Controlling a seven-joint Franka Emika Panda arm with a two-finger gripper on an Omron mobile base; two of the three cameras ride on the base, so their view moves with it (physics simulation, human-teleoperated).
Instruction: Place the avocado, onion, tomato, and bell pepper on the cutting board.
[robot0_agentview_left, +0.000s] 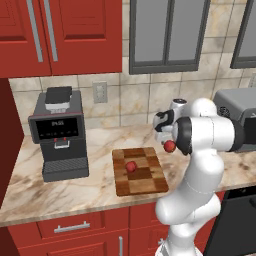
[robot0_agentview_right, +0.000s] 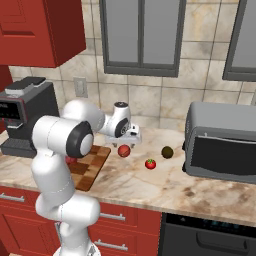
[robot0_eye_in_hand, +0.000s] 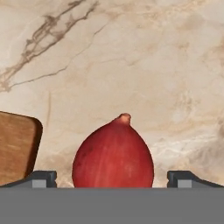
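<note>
A red onion (robot0_eye_in_hand: 113, 157) with a pointed tip lies on the marble counter just right of the checkered wooden cutting board (robot0_agentview_left: 145, 184). My gripper (robot0_eye_in_hand: 113, 180) hangs right above it, open, one fingertip (robot0_eye_in_hand: 43, 178) on each side of the onion and touching neither side. From the right base, the gripper (robot0_agentview_right: 131, 141) hovers over the onion (robot0_agentview_right: 124, 150). Further right on the counter lie the tomato (robot0_agentview_right: 150, 163) with its green top and the dark avocado (robot0_agentview_right: 167, 152). A plain red round item, seemingly the bell pepper (robot0_agentview_left: 131, 167), rests on the board.
A black coffee machine (robot0_agentview_left: 59, 135) stands left of the board. A grey toaster oven (robot0_agentview_right: 222, 142) sits at the right, close to the avocado. Tiled wall and cabinets lie behind; the counter's front edge (robot0_agentview_left: 75, 204) runs along below the board.
</note>
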